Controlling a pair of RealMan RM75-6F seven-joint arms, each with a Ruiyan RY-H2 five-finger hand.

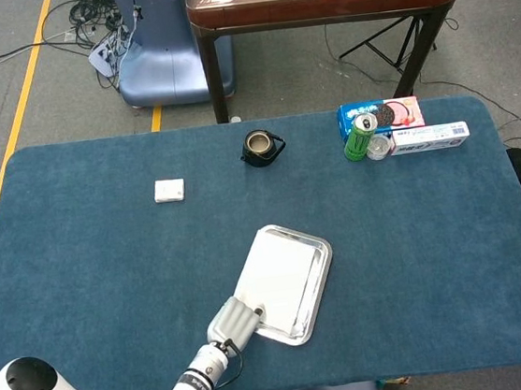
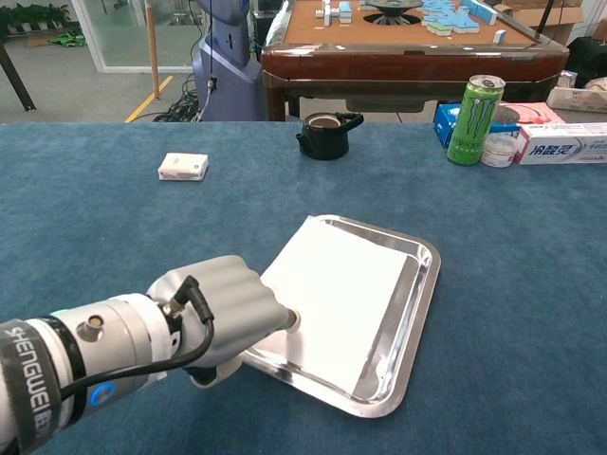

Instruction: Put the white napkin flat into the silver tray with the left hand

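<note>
On the near part of the blue table (image 2: 114, 218): one silver tray (image 2: 425, 284), set at a slant, its near left corner at the left hand (image 2: 223, 318). White napkin (image 2: 332, 289): lying flat inside the tray, covering most of its floor, a strip of bare metal showing along the right side and far edge. Left hand: fingers curled in tight, knuckles rounded over the tray's near left rim, fingertips pressed on the napkin's near left corner; whether that corner is pinched or only touched cannot be told, since the curled fingers hide it. In the head view the same hand (image 1: 234, 321) sits at the tray's near corner, the forearm running down to the bottom edge. Right hand: not seen in either view. Far side of the table: small black cup (image 2: 324, 134); small white packet (image 2: 183, 167) to the left; green can (image 2: 476, 106), a blue box (image 2: 446, 118) and a long white box (image 2: 561, 142) grouped at the right.
</note>
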